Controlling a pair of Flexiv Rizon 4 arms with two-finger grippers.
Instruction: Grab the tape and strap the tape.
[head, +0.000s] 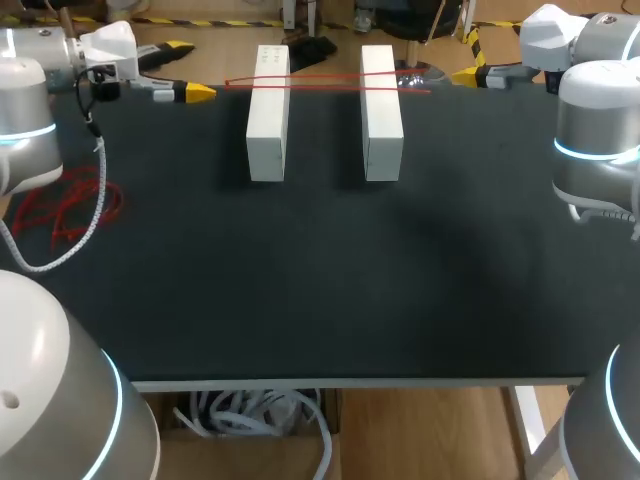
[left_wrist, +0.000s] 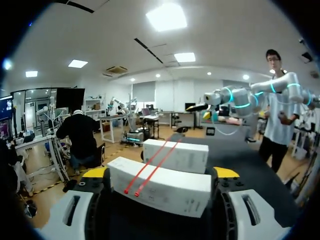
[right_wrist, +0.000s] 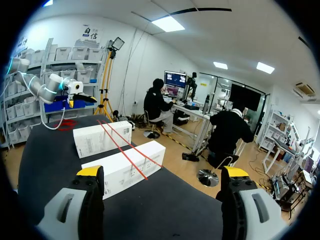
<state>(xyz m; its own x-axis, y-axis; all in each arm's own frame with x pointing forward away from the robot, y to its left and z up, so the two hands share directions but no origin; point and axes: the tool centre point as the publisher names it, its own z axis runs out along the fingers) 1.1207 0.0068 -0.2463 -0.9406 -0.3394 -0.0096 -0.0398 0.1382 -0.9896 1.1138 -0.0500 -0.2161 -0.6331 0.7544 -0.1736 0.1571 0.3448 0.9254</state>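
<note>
Item 1: bench, black top, carrying all entries below.

Item 2: left white box and right white box, two long blocks lying side by side with a gap between them, toward 12 o'clock on the bench in the head view.

Item 3: red tape, two thin strands laid across the tops of both boxes near their far ends, spanning the gap. The strands are also seen crossing the box tops in the left wrist view and the right wrist view.

Item 4: left tool, at 10 o'clock by the far bench edge, pointing toward the left white box and apart from it. Fingers spread wide, nothing gripped.

Item 5: right tool, at 2 o'clock by the far edge, facing the right white box, apart from it. Fingers spread wide, nothing gripped.

Item 6: loose red tangle, at 9 o'clock on the bench's left edge, under the left arm.
</note>
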